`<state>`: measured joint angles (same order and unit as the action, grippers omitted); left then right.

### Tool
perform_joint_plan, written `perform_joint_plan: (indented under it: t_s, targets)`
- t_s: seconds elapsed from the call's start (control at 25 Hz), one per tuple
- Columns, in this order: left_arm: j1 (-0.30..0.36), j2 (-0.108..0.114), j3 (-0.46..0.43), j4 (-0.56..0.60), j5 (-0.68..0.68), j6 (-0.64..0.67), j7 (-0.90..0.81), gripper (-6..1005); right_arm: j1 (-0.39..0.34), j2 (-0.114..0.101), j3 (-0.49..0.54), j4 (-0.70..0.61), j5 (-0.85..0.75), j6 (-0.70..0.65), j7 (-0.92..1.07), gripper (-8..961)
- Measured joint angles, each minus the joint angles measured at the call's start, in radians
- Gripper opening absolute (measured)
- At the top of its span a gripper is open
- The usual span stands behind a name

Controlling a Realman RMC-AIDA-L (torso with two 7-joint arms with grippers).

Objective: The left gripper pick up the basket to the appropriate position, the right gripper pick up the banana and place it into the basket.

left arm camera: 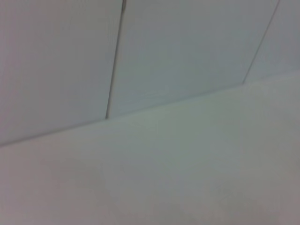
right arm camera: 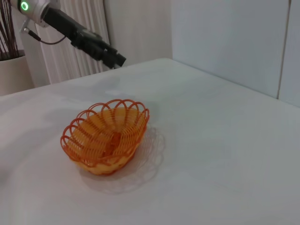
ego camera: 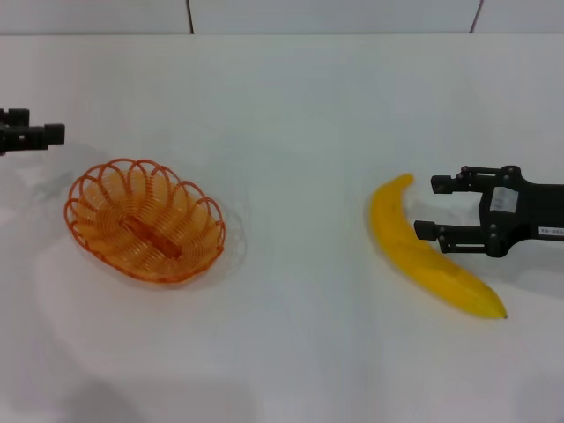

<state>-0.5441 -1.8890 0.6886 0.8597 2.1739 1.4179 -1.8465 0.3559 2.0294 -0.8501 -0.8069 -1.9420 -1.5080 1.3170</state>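
Observation:
The orange wire basket [ego camera: 144,222] stands empty on the white table at the left; it also shows in the right wrist view [right arm camera: 105,138]. The left gripper [ego camera: 40,136] is at the far left edge, behind the basket and apart from it; it shows in the right wrist view [right arm camera: 115,58] hovering beyond the basket. The yellow banana [ego camera: 414,251] lies on the table at the right. The right gripper [ego camera: 427,208] is open at the banana's right side, its fingers reaching over the banana's middle. The left wrist view shows only table and wall.
The white table [ego camera: 300,132] runs back to a panelled white wall [ego camera: 335,13]. In the right wrist view a white curtain [right arm camera: 79,56] and a potted plant [right arm camera: 11,56] stand beyond the table's far side.

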Motion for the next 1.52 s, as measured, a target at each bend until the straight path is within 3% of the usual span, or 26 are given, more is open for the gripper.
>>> perform_joint_plan:
  t_s: [0.28, 0.76, 1.24, 1.52]
  targets:
    - [-0.056, -0.01, 0.0, -0.005, 0.138, 0.0, -0.031, 737, 0.002, 0.0, -0.003, 0.0, 0.0, 0.0, 0.008, 763]
    - [-0.13, -0.052, 0.007, -0.075, 0.272, -0.056, -0.042, 728, 0.017, 0.003, -0.008, 0.005, -0.025, 0.0, 0.008, 763]
    - [-0.163, -0.105, 0.017, -0.099, 0.371, -0.158, -0.054, 719, 0.022, 0.003, -0.007, 0.011, -0.027, 0.0, 0.008, 762]
    - [-0.168, -0.117, 0.017, -0.099, 0.377, -0.167, -0.055, 713, 0.028, 0.003, -0.007, 0.012, -0.039, 0.0, 0.008, 762]
